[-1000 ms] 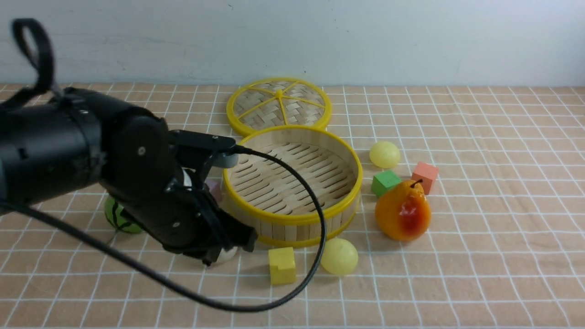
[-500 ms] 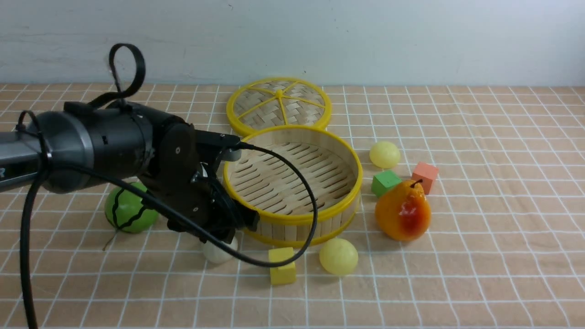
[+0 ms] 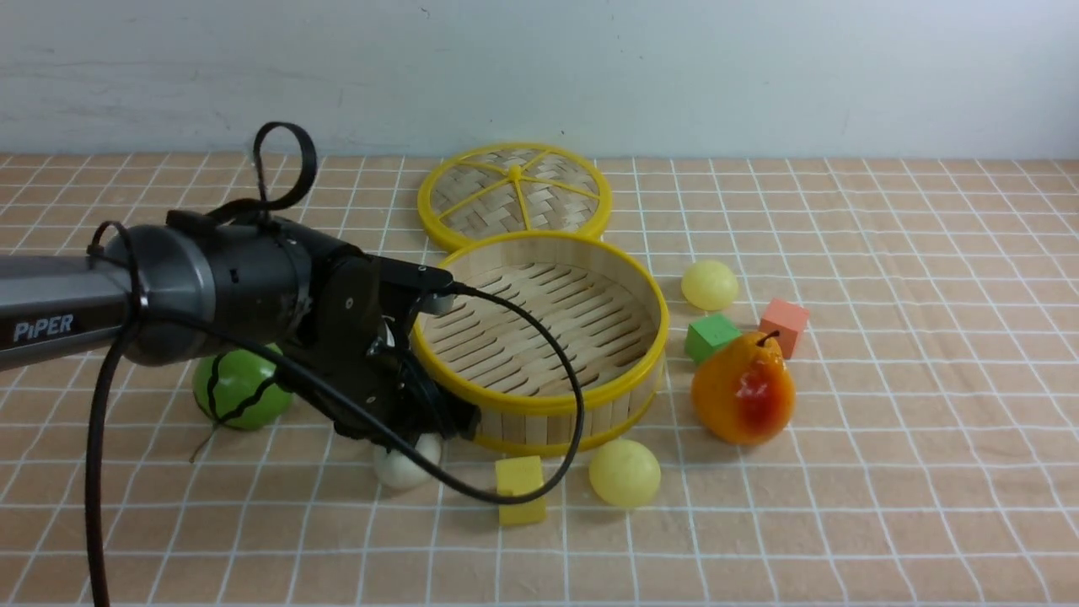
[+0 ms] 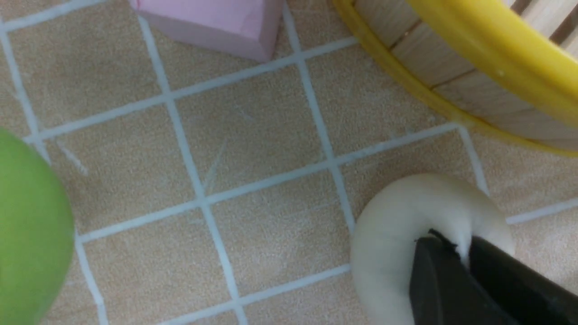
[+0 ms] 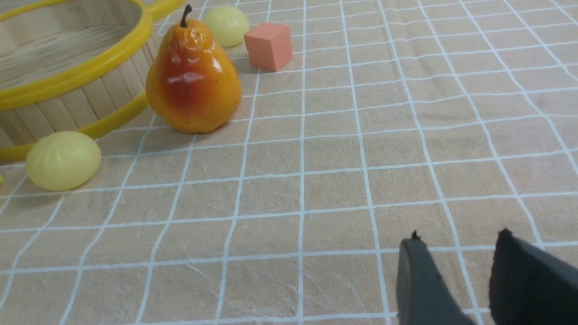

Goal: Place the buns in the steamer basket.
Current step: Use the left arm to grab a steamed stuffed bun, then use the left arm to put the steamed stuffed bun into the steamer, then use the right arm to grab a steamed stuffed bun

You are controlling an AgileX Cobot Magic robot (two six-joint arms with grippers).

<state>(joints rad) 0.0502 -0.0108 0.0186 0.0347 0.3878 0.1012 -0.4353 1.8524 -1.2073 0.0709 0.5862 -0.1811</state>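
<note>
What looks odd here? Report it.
The off-white dome-shaped toy bun beside the round bamboo steamer basket looks dented: the left hand pinches only a small fold of it, jaws nearly together.

Bamboo-slat steamer basket (image 3: pixel 548 424), glossy pear (image 3: pixel 742 392)

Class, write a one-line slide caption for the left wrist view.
Left pincer pinches the off-white bun at its top, just outside the steamer basket.
</note>
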